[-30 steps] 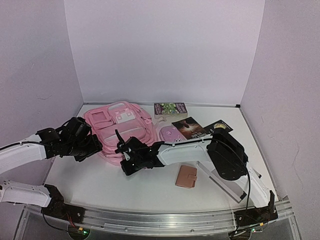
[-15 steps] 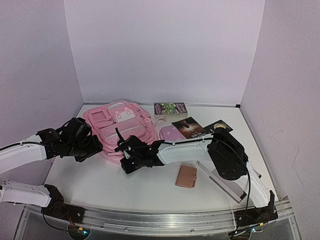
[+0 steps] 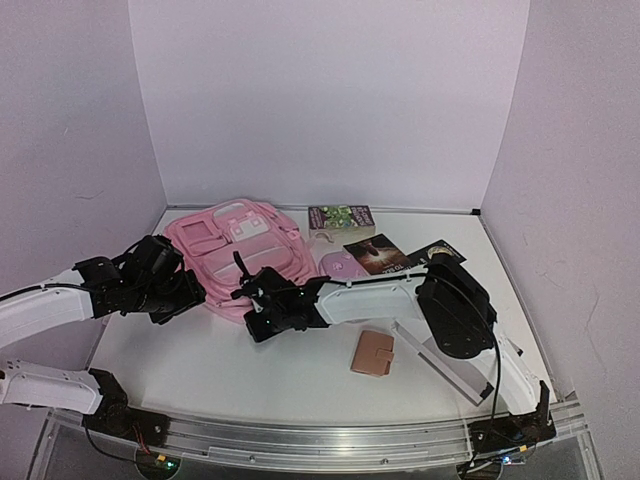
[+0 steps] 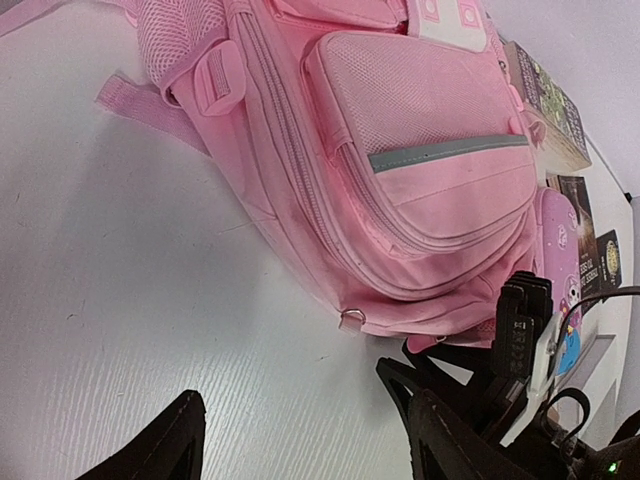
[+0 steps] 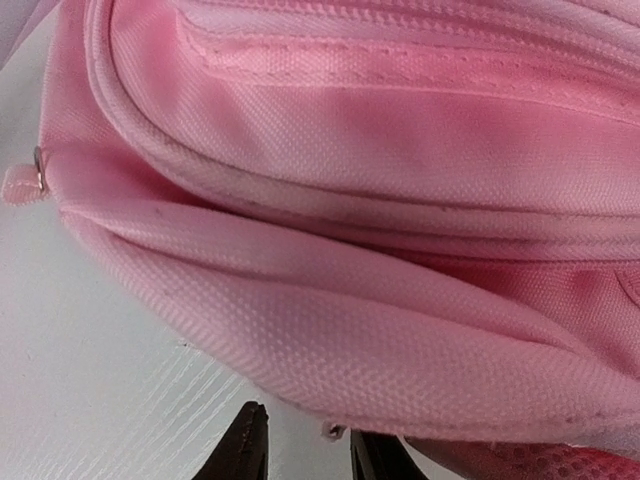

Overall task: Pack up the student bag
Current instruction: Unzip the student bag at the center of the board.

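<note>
The student bag (image 3: 240, 250) is a large pink backpack lying flat at the back left of the table, front pockets up. In the left wrist view the student bag (image 4: 400, 180) shows its grey stripe. My right gripper (image 3: 252, 303) sits at the bag's near edge. In the right wrist view that gripper (image 5: 310, 455) is open by a narrow gap, with a small metal zip tab (image 5: 333, 430) hanging from the bag's hem (image 5: 330, 340) between the tips. My left gripper (image 3: 195, 292) is beside the bag's left corner, and in its own view the left gripper (image 4: 300, 445) is open wide over bare table.
A small pink oval case (image 3: 340, 264) lies right of the bag. Behind and beside it are a green-covered book (image 3: 340, 218) and two dark books (image 3: 378, 255), (image 3: 437, 250). A tan wallet (image 3: 372, 352) lies near the front. White walls close in the back and both sides.
My right gripper's jaws have parted a little at the bag's near edge, and the gripper has crept slightly right. The left arm has stayed still.
</note>
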